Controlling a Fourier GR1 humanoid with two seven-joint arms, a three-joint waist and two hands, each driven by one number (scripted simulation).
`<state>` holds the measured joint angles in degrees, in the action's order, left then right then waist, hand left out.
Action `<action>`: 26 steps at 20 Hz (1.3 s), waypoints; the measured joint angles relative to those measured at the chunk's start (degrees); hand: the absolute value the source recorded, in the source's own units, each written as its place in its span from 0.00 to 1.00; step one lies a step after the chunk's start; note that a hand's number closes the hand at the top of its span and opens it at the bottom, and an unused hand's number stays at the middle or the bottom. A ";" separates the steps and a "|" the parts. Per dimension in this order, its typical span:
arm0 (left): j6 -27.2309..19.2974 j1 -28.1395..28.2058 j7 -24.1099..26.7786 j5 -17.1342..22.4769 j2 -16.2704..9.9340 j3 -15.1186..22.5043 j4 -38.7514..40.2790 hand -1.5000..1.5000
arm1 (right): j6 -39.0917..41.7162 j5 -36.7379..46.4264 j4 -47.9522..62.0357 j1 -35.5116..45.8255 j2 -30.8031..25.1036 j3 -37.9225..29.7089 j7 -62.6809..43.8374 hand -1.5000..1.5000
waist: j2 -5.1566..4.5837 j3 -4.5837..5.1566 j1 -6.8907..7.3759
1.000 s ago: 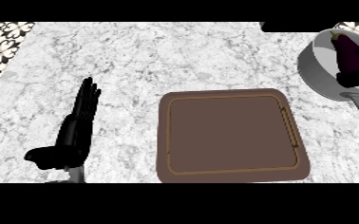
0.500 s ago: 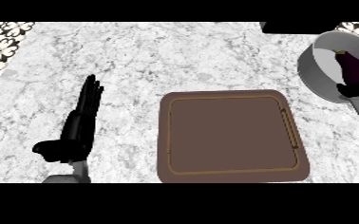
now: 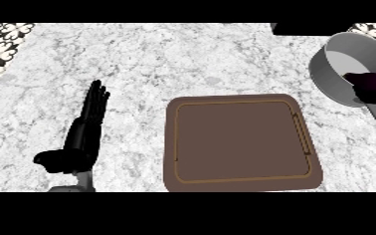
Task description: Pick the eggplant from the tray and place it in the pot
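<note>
Dark purple eggplant (image 3: pixel 365 83) lies in the grey round pot (image 3: pixel 328 72); brown square tray (image 3: pixel 242 142) bare; left robot hand (image 3: pixel 84 132) held edge-on over the marble tabletop (image 3: pixel 183 59).

The bench (image 3: pixel 183 59) looks like polished white marble, veined and mottled in grey. The tray (image 3: pixel 242 142) is a matt brown, like smooth wood or plastic, with a thin lighter line inset along its rim. The pot (image 3: pixel 334 74) has a smooth grey metal look, paler inside. The left hand (image 3: pixel 81 139) is matt black, its fingers (image 3: pixel 95 102) faintly ribbed.
</note>
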<state>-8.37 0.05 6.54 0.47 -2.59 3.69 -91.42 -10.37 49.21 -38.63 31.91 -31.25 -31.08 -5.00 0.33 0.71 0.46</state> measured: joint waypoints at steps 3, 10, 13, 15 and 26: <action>0.32 0.08 -0.68 0.44 -0.58 -0.59 -0.28 0.50 | -2.32 -6.68 -1.44 1.29 1.19 -4.98 5.43 0.00 | -0.12 -0.47 -0.20; 0.37 -0.38 -0.22 0.33 -0.68 -1.05 0.47 0.50 | -3.38 -20.70 -0.66 1.05 1.06 -15.63 15.38 0.00 | -0.42 -0.76 -0.32; 1.01 0.29 -0.39 0.74 -0.95 -1.11 -0.47 0.50 | -2.96 -24.61 3.32 0.33 -1.69 -18.72 19.21 0.00 | -0.51 -0.79 -0.02; 0.22 0.31 -0.25 -0.17 -0.19 -0.44 -0.38 0.50 | -1.75 -26.90 4.90 -0.35 -3.76 -19.88 21.09 0.00 | -0.51 -0.80 -0.04; 0.75 -1.44 0.05 0.05 -0.07 -1.47 1.58 0.50 | 3.69 -35.90 16.30 -5.25 -13.56 -23.60 34.46 0.00 | -0.60 -0.82 0.10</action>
<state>-7.62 -1.38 6.59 0.52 -2.66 2.22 -89.84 -6.68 13.31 -22.34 26.67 -44.81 -54.68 29.46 -0.26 -0.11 0.56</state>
